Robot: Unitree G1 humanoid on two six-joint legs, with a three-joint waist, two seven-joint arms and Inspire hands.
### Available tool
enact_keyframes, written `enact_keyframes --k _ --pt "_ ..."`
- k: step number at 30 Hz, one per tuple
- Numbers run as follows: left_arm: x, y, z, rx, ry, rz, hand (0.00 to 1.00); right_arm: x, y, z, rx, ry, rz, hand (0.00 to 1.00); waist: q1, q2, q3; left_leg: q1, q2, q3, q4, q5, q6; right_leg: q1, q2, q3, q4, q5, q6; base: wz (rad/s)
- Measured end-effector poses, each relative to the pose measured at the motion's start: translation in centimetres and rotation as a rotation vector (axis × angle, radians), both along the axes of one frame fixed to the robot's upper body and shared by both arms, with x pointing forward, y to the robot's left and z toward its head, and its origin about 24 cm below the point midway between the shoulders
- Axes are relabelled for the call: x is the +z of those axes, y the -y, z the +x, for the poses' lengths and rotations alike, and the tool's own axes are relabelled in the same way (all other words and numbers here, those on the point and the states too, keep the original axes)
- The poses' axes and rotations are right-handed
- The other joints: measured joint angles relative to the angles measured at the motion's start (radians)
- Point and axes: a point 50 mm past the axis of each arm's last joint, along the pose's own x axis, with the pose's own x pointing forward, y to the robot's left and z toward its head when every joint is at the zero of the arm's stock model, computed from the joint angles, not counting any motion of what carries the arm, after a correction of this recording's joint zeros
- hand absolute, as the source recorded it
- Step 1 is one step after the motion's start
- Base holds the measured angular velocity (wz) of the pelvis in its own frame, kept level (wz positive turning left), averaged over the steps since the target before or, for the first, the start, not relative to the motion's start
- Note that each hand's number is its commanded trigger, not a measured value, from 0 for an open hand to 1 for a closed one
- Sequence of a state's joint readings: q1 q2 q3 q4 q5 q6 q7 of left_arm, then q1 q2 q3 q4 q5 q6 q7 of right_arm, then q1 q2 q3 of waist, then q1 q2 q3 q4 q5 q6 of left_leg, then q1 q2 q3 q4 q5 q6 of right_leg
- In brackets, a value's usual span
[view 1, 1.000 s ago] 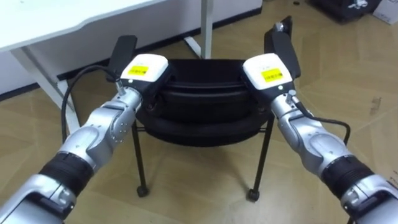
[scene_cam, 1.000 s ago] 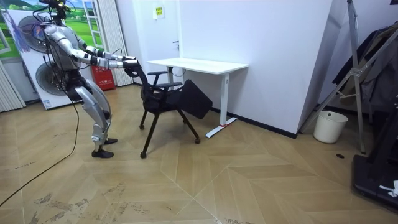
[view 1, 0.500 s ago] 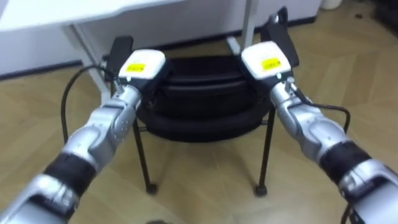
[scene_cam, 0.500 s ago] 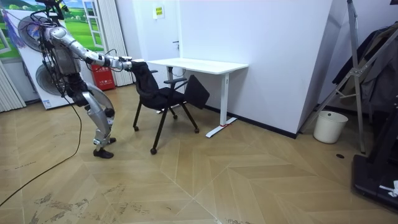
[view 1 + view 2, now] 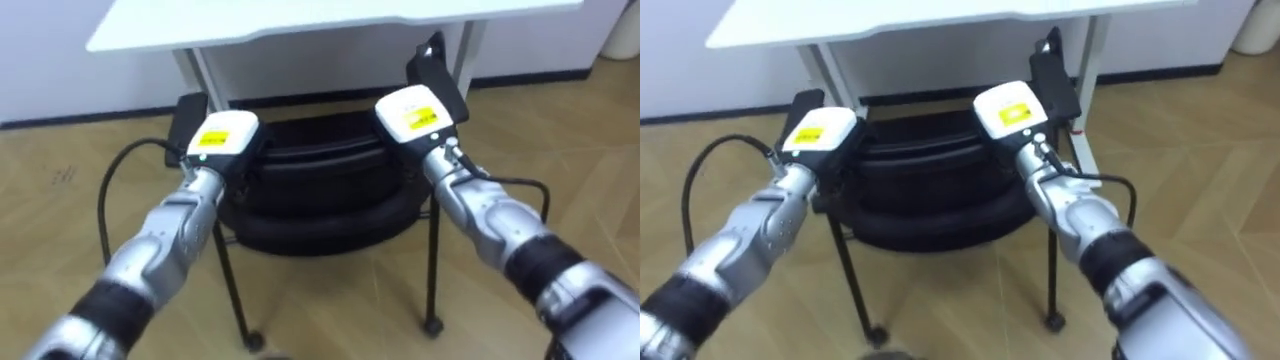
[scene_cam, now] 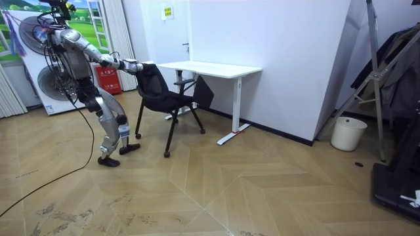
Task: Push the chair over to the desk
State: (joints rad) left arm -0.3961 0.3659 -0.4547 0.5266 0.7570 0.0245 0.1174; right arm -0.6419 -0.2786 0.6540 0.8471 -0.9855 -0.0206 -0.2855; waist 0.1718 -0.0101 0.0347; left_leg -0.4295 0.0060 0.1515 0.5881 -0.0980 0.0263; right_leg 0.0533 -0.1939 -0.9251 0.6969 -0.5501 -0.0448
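A black chair (image 5: pixel 320 195) with thin metal legs on casters stands right in front of me, its back toward me. My left hand (image 5: pixel 225 138) lies on the left top corner of the backrest. My right hand (image 5: pixel 410 112) lies on the right top corner. On both, the fingers reach over the far side of the backrest and are hidden. In the room view I stand behind the chair (image 6: pixel 164 92) at the room view's left. There both arms are stretched out to the backrest top and both feet are on the floor.
A white desk (image 5: pixel 300 20) stands just beyond the chair, its slanted leg (image 5: pixel 205 75) at the left and a straight leg (image 5: pixel 470 50) at the right. The room view has a white bin (image 6: pixel 348 133) by the far wall and a fan (image 6: pixel 49 82) behind me.
The chair has turned to face the desk. I have stepped forward, and the desk looks nearer. Both hands stay on the backrest.
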Motion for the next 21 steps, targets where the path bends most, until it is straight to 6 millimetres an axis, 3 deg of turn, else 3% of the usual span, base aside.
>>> enact_keyframes --k 1,2,3,4,5,6,7,8,9,10,12,14,16,17,18,19,21 --pt "0.3 -0.3 0.0 -0.004 0.010 0.015 1.00 -0.1 -0.2 0.0 -0.001 -0.005 0.012 1.00 0.013 -0.022 0.0034 0.014 -0.017 -0.018 -0.024 0.023 0.016 0.019 -0.006 -0.042 -0.014 0.000 0.001 -0.08" --pt "0.6 -0.4 0.0 -0.012 0.021 0.026 1.00 -0.1 -0.5 -0.1 0.001 -0.007 0.024 1.00 0.024 -0.039 0.0083 0.025 -0.023 -0.018 -0.041 0.026 0.016 0.035 -0.004 -0.067 -0.028 0.008 0.016 0.00" --pt "0.6 -0.5 0.0 -0.016 0.025 0.034 1.00 -0.2 -0.5 -0.1 0.000 -0.009 0.029 1.00 0.024 -0.040 0.0086 0.028 -0.024 -0.024 -0.048 0.031 0.019 0.033 -0.004 -0.059 -0.017 0.019 0.038 0.32" --pt "0.8 -0.3 0.2 -0.021 0.032 0.050 1.00 -0.3 -0.2 -0.2 -0.007 -0.013 0.039 1.00 0.013 -0.033 0.0067 0.036 -0.023 -0.061 -0.058 0.039 0.020 0.003 -0.003 0.047 0.045 0.053 0.102 0.52" --pt "1.0 -0.2 0.3 -0.024 0.039 0.059 1.00 -0.2 -0.1 -0.1 -0.006 -0.012 0.045 1.00 0.000 -0.024 0.0108 0.037 -0.024 -0.097 -0.051 0.040 0.021 -0.064 0.003 0.211 0.127 0.066 0.112 0.49" --pt "1.2 -0.2 0.4 -0.025 0.042 0.063 1.00 -0.1 0.0 -0.1 -0.003 -0.011 0.044 1.00 -0.002 -0.029 0.0094 0.030 -0.039 -0.105 -0.043 0.041 0.022 -0.090 -0.013 0.277 0.124 0.053 0.085 0.26" --pt "1.6 -0.3 0.7 -0.021 0.054 0.056 1.00 0.4 0.1 0.2 0.009 0.003 0.041 1.00 0.000 -0.047 0.0082 -0.003 -0.065 -0.101 0.005 0.031 0.021 -0.114 -0.044 0.383 0.115 0.003 0.070 0.00" --pt "1.8 -0.2 0.7 -0.009 0.056 0.040 1.00 0.9 0.0 0.5 0.016 0.016 0.039 1.00 0.004 -0.044 0.0121 -0.025 -0.066 -0.081 0.053 0.005 0.014 -0.122 -0.052 0.366 0.114 -0.023 0.043 -0.18" --pt "1.6 -0.1 0.6 -0.004 0.046 0.035 1.00 0.8 0.0 0.5 0.017 0.014 0.032 1.00 0.008 -0.029 0.0044 -0.029 -0.056 -0.071 0.064 -0.012 0.022 -0.120 -0.052 0.356 0.114 -0.025 0.044 -0.23" --pt "1.6 0.0 0.5 -0.006 0.031 0.034 1.00 0.8 0.1 0.4 0.018 0.010 0.025 1.00 0.007 -0.022 0.0018 -0.023 -0.054 -0.060 0.072 -0.031 0.031 -0.108 -0.068 0.333 0.113 -0.028 0.041 -0.25" --pt "1.6 0.2 0.3 -0.019 0.031 0.037 1.00 0.5 0.5 0.2 0.015 -0.002 0.028 1.00 0.019 -0.031 0.0103 -0.002 -0.056 -0.029 0.087 -0.067 0.044 -0.088 -0.093 0.329 0.116 -0.036 0.032 -0.25" --pt "1.6 0.4 0.1 -0.036 0.030 0.043 1.00 0.0 0.8 -0.2 0.005 -0.015 0.047 1.00 0.024 -0.032 0.0107 0.006 -0.053 -0.013 0.128 -0.130 0.051 -0.064 -0.106 0.338 0.120 -0.045 0.050 -0.19" --pt "2.1 0.3 0.4 -0.051 0.051 0.060 1.00 0.2 0.6 -0.2 0.004 -0.010 0.065 1.00 0.027 -0.035 0.0099 0.010 -0.063 -0.012 0.138 -0.148 0.072 -0.066 -0.112 0.351 0.133 -0.042 0.069 -0.16" --pt "2.6 0.1 0.6 -0.053 0.069 0.072 1.00 0.3 0.4 -0.1 -0.002 -0.002 0.082 1.00 0.031 -0.044 0.0167 0.009 -0.072 -0.018 0.140 -0.154 0.081 -0.091 -0.121 0.367 0.178 -0.022 0.071 -0.23" --pt "2.7 0.1 0.7 -0.055 0.073 0.074 1.00 0.3 0.3 -0.1 -0.006 0.001 0.086 1.00 0.032 -0.041 0.0178 0.010 -0.071 -0.024 0.141 -0.157 0.086 -0.112 -0.122 0.386 0.213 0.002 0.070 -0.21" --pt "2.7 -0.1 0.7 -0.055 0.071 0.078 1.00 0.2 0.1 -0.1 -0.010 0.003 0.086 1.00 0.031 -0.027 0.0190 0.016 -0.065 -0.036 0.141 -0.161 0.094 -0.163 -0.128 0.428 0.285 0.058 0.075 -0.15" --pt "2.5 -0.1 0.7 -0.061 0.065 0.083 1.00 -0.1 0.1 -0.3 -0.010 -0.001 0.086 1.00 0.028 -0.010 0.0189 0.030 -0.053 -0.042 0.138 -0.167 0.104 -0.240 -0.141 0.480 0.345 0.095 0.087 -0.05"
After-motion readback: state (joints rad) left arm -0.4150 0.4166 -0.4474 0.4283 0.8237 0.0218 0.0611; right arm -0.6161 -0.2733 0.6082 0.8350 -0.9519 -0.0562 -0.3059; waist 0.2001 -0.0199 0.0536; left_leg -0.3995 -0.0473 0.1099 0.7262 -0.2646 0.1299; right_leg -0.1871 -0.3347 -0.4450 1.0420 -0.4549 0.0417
